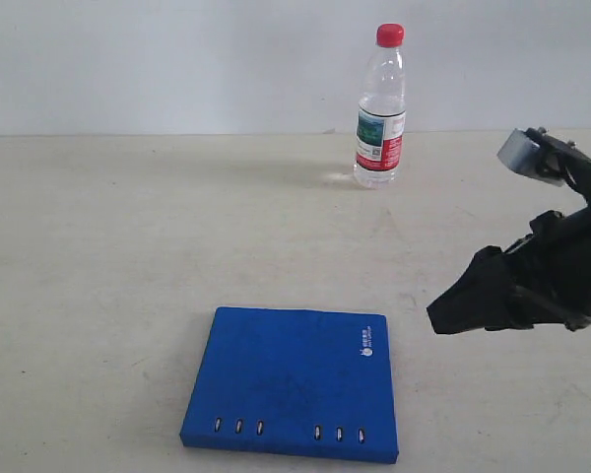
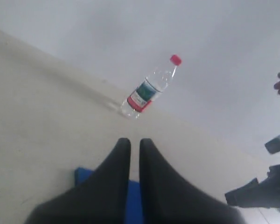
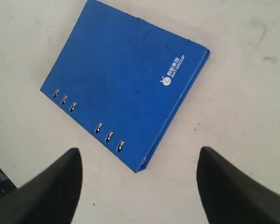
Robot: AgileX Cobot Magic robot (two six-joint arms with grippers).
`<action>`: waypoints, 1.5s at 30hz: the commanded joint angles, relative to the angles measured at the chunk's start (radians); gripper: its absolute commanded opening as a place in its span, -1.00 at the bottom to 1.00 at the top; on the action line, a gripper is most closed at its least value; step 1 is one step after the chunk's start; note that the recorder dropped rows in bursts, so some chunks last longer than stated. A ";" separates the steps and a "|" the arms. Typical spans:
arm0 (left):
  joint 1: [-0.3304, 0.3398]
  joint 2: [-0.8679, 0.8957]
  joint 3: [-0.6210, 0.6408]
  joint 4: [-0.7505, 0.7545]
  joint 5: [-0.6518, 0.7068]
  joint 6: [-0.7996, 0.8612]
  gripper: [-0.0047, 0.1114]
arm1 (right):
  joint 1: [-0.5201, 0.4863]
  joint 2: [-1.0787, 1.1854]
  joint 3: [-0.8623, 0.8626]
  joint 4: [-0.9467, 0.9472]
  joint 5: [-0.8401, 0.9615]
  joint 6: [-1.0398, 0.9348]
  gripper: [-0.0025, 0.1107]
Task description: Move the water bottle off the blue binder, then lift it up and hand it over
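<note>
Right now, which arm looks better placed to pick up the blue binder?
Probably the right. The right gripper is open, jaws spread wide, facing the blue binder from close beside it. The left gripper is shut, so it would first have to open.

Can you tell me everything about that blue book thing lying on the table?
The blue binder is a flat, roughly square folder with a deep-blue cover that looks slightly scuffed. It is closed and lies flat on the pale table. A small white logo sits near one corner. Six shiny metal rivets run along one edge, in two groups of three. Nothing rests on top of it, and only the table touches it.
</note>
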 commanded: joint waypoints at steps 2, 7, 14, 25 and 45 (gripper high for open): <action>0.002 0.518 -0.048 -0.164 0.211 0.311 -0.78 | 0.003 0.010 0.001 -0.001 0.021 0.088 0.14; 0.002 1.010 -0.203 -0.327 0.324 0.622 -0.77 | 0.003 0.145 0.001 0.022 0.034 0.084 0.14; 0.000 1.477 -0.352 -0.385 0.531 0.706 0.01 | 0.003 0.293 0.001 0.155 0.032 -0.062 0.14; 0.000 1.818 -0.391 -0.402 0.606 0.793 0.21 | 0.003 0.429 0.001 0.365 0.015 -0.272 0.14; -0.002 1.837 -0.426 -0.396 0.486 0.863 0.12 | 0.011 0.599 -0.001 0.579 0.088 -0.456 0.14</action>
